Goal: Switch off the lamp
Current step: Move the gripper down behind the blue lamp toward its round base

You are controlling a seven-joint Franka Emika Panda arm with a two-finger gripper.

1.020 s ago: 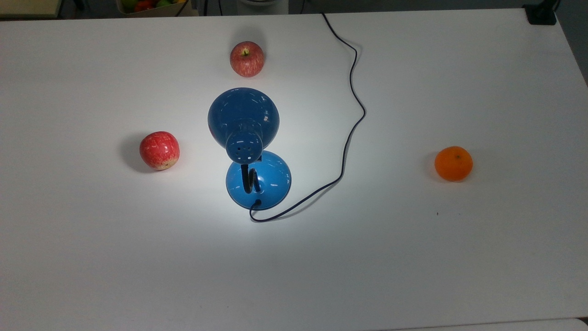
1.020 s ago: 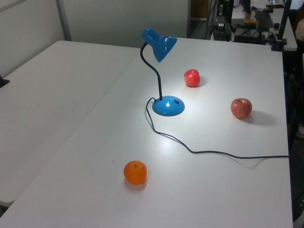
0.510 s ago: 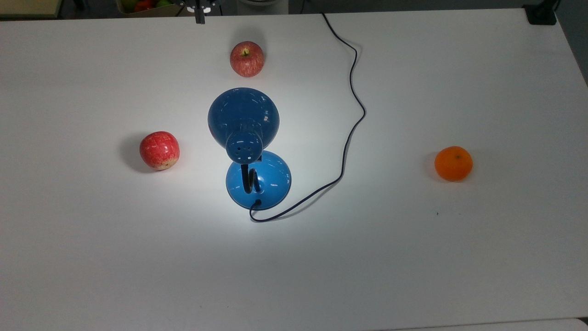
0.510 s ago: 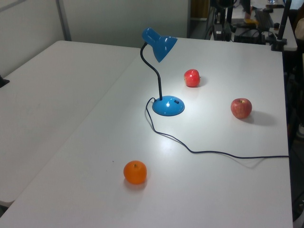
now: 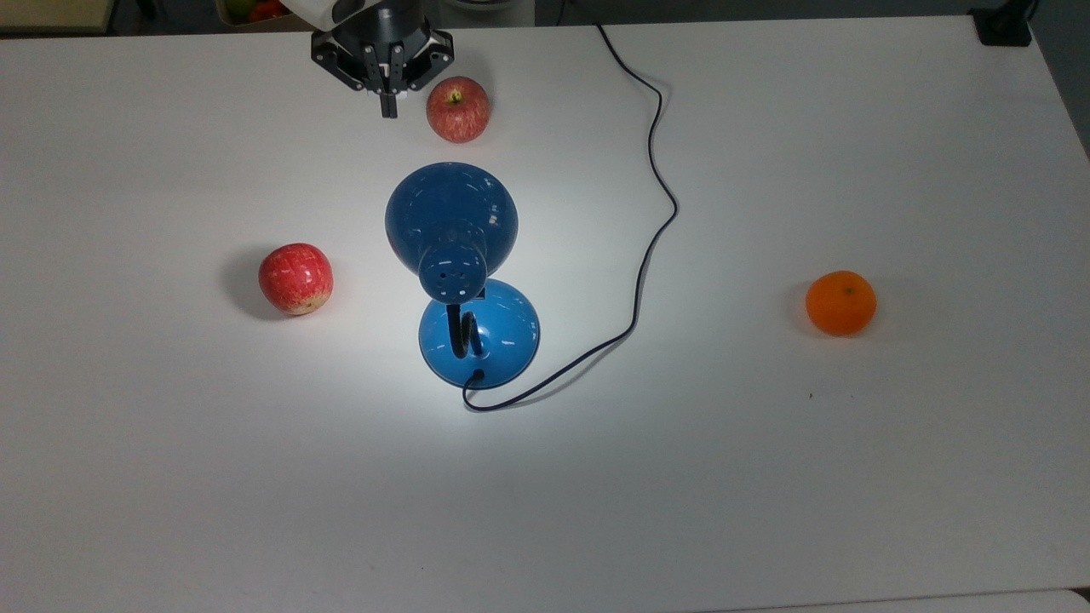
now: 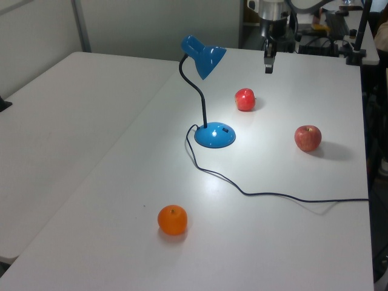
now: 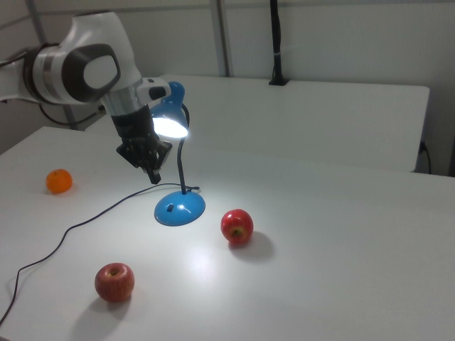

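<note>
Top view: the tool [image 5: 389,109], fingers pinched together, is hovering beside the apple [image 5: 458,108]; the lamp [image 5: 464,272] is glowing mid-desk [image 5: 851,477]. Coming in careless, it risks knocking the shade or toppling it.

White tables [image 6: 73,121] before a pale wall [image 7: 341,35]

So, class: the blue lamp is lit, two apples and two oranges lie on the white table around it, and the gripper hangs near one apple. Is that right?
Not quite: there is one orange, not two. The top view shows the lit lamp, two apples and a single orange on the white table, with the gripper near one apple.
</note>
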